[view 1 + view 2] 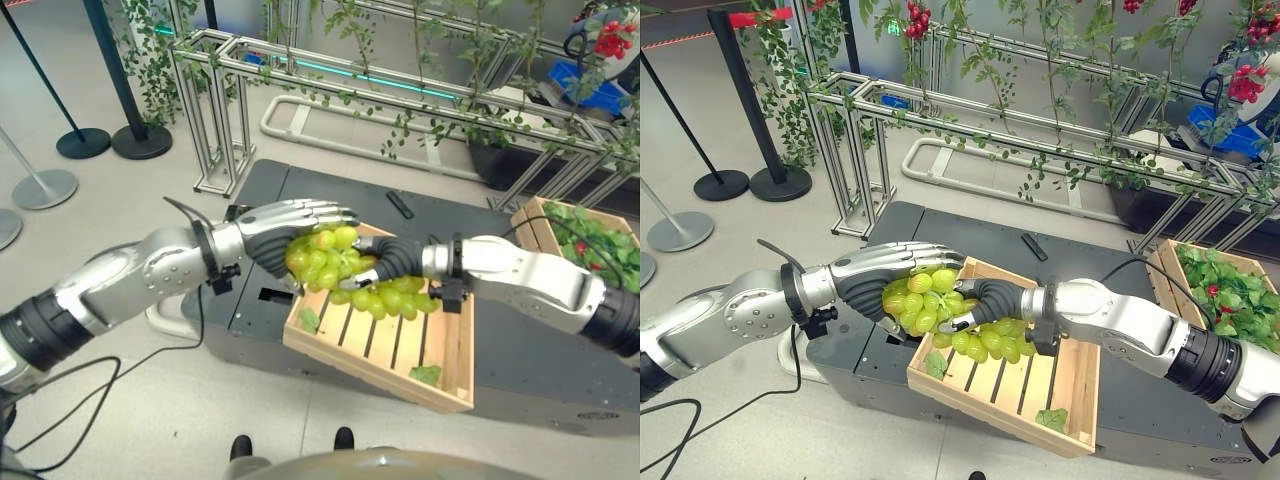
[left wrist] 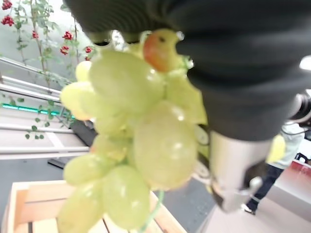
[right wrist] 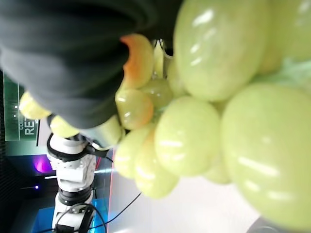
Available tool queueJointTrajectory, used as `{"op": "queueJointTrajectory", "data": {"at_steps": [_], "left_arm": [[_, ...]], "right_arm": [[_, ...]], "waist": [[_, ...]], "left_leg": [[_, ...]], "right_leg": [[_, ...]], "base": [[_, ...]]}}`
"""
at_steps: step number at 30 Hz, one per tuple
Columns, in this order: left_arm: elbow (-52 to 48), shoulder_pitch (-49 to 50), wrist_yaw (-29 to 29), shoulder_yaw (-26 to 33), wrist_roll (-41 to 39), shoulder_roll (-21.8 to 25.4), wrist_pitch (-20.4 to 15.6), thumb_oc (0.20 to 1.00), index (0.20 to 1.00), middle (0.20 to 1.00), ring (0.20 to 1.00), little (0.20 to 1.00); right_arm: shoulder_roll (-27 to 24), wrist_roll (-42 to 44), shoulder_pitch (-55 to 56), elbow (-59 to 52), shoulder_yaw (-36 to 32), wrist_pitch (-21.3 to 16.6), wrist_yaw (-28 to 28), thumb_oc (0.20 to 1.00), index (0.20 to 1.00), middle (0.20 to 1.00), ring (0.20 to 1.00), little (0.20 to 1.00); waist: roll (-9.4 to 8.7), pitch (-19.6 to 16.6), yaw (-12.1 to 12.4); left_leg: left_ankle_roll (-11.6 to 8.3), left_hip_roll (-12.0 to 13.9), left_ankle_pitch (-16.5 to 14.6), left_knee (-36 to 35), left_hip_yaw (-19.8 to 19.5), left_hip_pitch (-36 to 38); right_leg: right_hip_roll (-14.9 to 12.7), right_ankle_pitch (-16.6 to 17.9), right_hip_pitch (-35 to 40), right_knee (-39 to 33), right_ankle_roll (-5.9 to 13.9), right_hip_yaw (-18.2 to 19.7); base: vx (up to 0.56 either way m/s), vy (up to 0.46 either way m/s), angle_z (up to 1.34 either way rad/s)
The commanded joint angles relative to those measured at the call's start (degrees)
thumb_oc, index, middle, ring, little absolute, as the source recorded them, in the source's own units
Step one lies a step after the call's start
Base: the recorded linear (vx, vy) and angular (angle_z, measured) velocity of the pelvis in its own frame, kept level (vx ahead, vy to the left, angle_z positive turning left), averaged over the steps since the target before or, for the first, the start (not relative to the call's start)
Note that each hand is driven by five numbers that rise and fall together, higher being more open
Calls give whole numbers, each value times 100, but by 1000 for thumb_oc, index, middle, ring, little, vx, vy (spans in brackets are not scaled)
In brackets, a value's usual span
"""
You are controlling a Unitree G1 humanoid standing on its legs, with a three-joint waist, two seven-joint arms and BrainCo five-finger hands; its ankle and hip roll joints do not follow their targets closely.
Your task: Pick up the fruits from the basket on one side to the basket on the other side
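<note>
A pale floor takes up the left of the head views, with black stanchion bases [image 1: 112,141] at the upper left and an aluminium frame hung with leafy vines [image 1: 420,95] across the top. A dark desk [image 1: 540,365] fills the middle and lower right. On it, a slatted wooden crate [image 1: 385,345] is seen at centre, with a few green leaves [image 1: 426,375] lying on its slats, and a second wooden crate [image 1: 545,225] filled with greenery and small red fruits is seen at the right edge. A small black object [image 1: 400,204] lies on the desk above the centre crate.

A bunch of green grapes [image 1: 940,310] is held up over the left end of the centre crate, between both hands. The left robot hand [image 1: 890,270] is held open over the bunch from the left and above; the right robot hand [image 1: 985,298] is curled against it from the right. In the left wrist view the grapes are seen hanging clear above the crate slats.
</note>
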Motion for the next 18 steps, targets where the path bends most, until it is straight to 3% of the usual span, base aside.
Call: {"op": "queueJointTrajectory", "data": {"at_steps": [1,18], "left_arm": [[59,464,123,357,20,-112,-33,200,200,200,200,200],[54,529,301,379,-62,-216,2,200,200,200,200,200]], "right_arm": [[191,581,-477,-933,-510,-1049,33,200,200,200,200,200],[370,447,-908,-805,-591,-1357,-189,200,200,200,200,200]], "waist": [[-267,-355,-27],[-97,-473,-86]], "left_leg": [[174,-172,-433,45,133,281],[167,-165,-489,30,69,312]], "right_leg": [[-223,17,-51,127,611,82],[-225,-50,26,120,608,18]], "base": [[37,13,0],[6,1,0]]}}
